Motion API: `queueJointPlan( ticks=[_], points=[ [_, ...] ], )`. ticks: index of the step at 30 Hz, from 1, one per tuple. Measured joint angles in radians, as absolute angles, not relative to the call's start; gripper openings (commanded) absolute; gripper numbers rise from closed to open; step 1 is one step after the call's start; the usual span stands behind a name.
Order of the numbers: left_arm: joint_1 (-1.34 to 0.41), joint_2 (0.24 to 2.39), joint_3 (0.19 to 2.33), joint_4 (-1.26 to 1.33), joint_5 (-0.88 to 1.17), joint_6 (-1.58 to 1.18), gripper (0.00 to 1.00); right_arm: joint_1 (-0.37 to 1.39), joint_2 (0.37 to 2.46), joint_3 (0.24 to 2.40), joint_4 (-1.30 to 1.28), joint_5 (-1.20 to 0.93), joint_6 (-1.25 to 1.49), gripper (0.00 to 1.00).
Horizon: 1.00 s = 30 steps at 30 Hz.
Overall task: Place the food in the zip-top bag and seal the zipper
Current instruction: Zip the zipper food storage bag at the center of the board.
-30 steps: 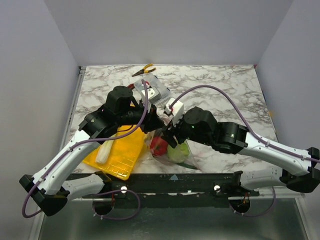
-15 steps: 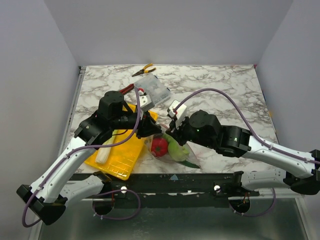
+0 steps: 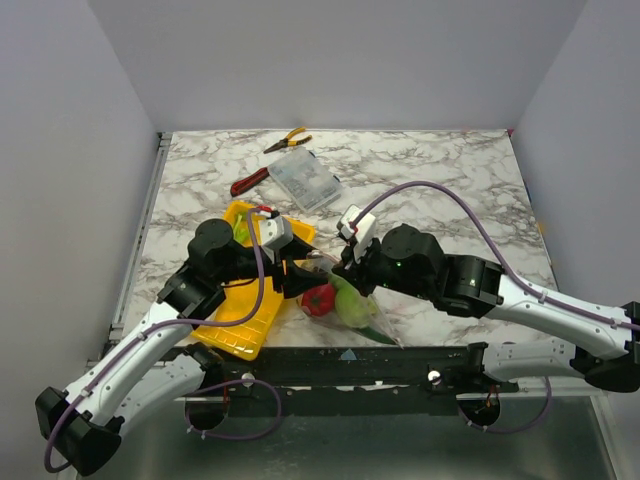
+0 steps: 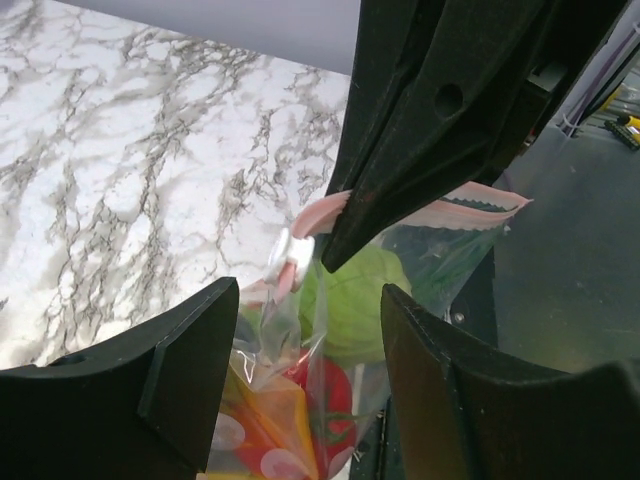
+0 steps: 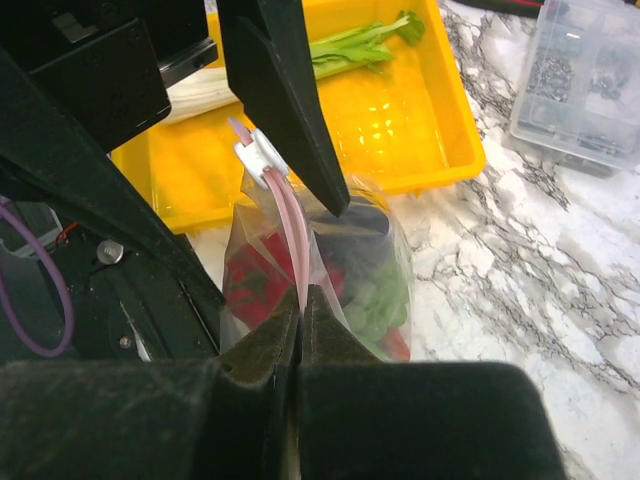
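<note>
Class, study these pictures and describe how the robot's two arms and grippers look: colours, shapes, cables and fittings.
The left arm and right arm both have white links between bulky black joints, and each trails a looping purple cable. A small white box sits at each wrist. The left gripper and right gripper have matte black, wedge-shaped fingers tapering to narrow tips.

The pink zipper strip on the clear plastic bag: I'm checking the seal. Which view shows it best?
Right wrist: the pink zipper strip runs clearly from its white slider into the shut right gripper. Left wrist shows it partly behind that gripper's black fingers; the top view leaves it too small to tell.
</note>
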State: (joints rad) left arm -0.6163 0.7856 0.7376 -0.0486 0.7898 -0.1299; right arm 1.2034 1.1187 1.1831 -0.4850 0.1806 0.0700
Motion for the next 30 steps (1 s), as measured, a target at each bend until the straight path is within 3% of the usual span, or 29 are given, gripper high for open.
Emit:
queueJointPlan(
  ticks=[5, 7, 12, 15, 19, 20, 23, 24, 30],
  points=[
    [-0.607, 0.808, 0.738, 0.007, 0.789, -0.141, 0.61, 1.203, 1.118, 1.181, -0.473, 0.171, 0.072, 0.00],
    [-0.596, 0.810, 0.738, 0.010, 0.789, -0.139, 0.56, 1.203, 1.116, 1.181, -0.473, 0.169, 0.072, 0.00],
    [-0.572, 0.822, 0.746, 0.010, 0.832, -0.122, 0.27, 1.203, 1.102, 1.179, -0.472, 0.167, 0.071, 0.00],
    [-0.564, 0.860, 0.771, 0.008, 0.872, -0.120, 0.00, 1.203, 1.097, 1.176, -0.472, 0.166, 0.071, 0.00],
    [-0.554, 0.897, 0.776, 0.014, 0.917, -0.130, 0.00, 1.203, 1.100, 1.176, -0.473, 0.155, 0.072, 0.01],
    [-0.551, 0.899, 0.776, 0.017, 0.925, -0.133, 0.00, 1.203, 1.102, 1.176, -0.473, 0.152, 0.075, 0.07],
    [-0.544, 0.899, 0.776, 0.022, 0.941, -0.149, 0.00, 1.203, 1.112, 1.184, -0.472, 0.151, 0.088, 0.37],
    [-0.543, 0.899, 0.776, 0.022, 0.947, -0.155, 0.00, 1.203, 1.119, 1.191, -0.469, 0.149, 0.088, 0.41],
    [-0.530, 0.918, 0.776, 0.028, 0.992, -0.199, 0.00, 1.203, 1.169, 1.256, -0.442, 0.133, 0.086, 0.43]
  ],
)
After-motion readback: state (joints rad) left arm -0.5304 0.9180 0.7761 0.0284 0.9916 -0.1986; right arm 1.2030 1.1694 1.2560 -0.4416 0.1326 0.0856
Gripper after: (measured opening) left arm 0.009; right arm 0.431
